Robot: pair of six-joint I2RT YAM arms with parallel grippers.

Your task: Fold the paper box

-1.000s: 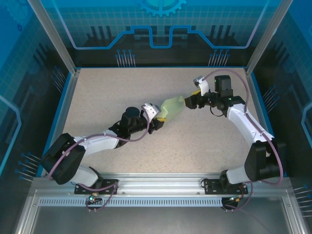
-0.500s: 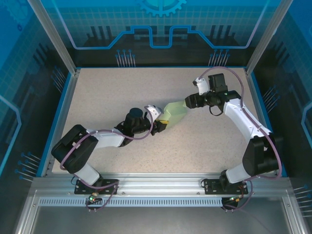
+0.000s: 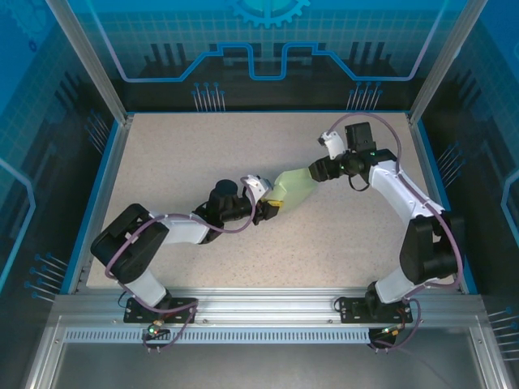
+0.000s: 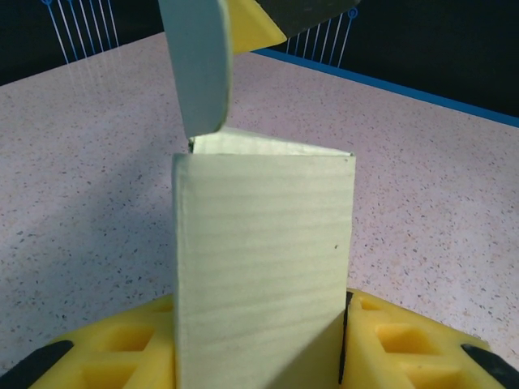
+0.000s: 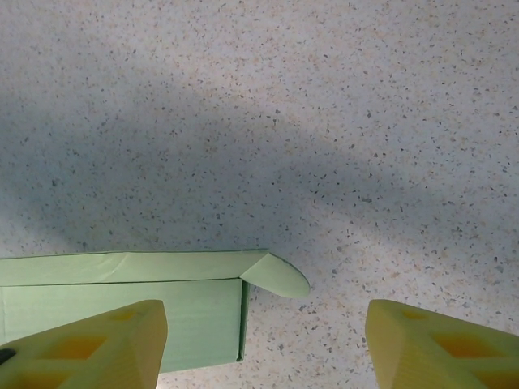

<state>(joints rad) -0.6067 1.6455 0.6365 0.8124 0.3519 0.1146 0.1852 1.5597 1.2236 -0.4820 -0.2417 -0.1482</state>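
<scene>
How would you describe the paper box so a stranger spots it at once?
On the speckled beige table, the two arms meet just right of centre. There the left tool grips one end of the paper box. It is pale mint-green card with a rounded flap, unlike the black and white arms.

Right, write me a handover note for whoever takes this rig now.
Left gripper: shut on the near end of the paper box, at the middle of the table.
Right gripper: open at the box's far end, one finger over the card, gripping nothing.
Done: the card looks folded into a hollow sleeve.
Left: the rounded end flap sticks out open; fold and tuck it. The end in the left gripper is hidden, so check it.
</scene>
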